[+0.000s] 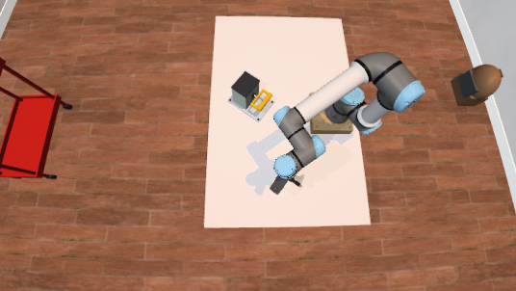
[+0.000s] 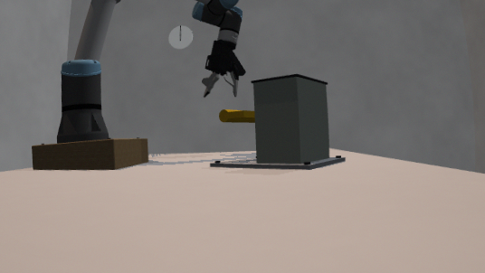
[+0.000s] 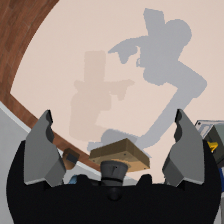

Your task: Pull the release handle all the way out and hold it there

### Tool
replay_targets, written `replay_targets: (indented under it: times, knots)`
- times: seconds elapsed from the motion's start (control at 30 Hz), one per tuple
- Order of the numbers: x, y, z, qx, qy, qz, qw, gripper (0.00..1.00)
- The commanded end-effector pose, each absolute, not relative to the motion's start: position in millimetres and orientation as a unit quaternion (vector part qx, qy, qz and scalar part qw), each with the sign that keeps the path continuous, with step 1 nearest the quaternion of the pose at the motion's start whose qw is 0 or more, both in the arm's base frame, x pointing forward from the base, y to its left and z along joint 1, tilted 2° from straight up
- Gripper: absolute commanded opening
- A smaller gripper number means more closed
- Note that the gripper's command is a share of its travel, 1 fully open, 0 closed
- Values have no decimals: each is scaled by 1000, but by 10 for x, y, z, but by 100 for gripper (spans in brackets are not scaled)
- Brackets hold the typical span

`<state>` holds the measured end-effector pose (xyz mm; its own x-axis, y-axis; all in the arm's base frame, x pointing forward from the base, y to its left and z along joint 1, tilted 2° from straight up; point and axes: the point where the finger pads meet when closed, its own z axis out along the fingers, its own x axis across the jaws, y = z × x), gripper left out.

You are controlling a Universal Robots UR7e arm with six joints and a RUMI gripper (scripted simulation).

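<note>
The release handle (image 1: 263, 102) is a yellow loop sticking out of a dark grey box (image 1: 245, 89) on a metal base plate. From the side, in the exterior view, the handle (image 2: 236, 116) shows as a yellow bar left of the box (image 2: 290, 119). My gripper (image 2: 220, 89) is open and empty, high in the air, above and left of the handle's end. In the overhead view the gripper (image 1: 284, 184) hangs over the mat well away from the box. In the wrist view the two grey fingers stand wide apart with nothing between them; the box corner shows at the right edge (image 3: 214, 137).
The arm's wooden mount block (image 1: 331, 126) stands right of the box, on the pale mat. A red cart (image 1: 26, 130) stands far left on the brick floor. A brown object (image 1: 477, 84) sits at the right wall.
</note>
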<state>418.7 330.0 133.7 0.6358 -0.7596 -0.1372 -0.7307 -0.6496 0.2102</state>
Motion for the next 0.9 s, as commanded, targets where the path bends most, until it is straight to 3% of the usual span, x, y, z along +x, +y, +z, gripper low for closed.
replay_targets:
  times: [0.0,0.4,0.87]
  knots:
    - [4505,2741,1338,908,-404,-101,41,100]
    - [4824,1431,1302,911,-405,-79,13,100]
    - [4767,132,1245,912,-407,-50,-1,100]
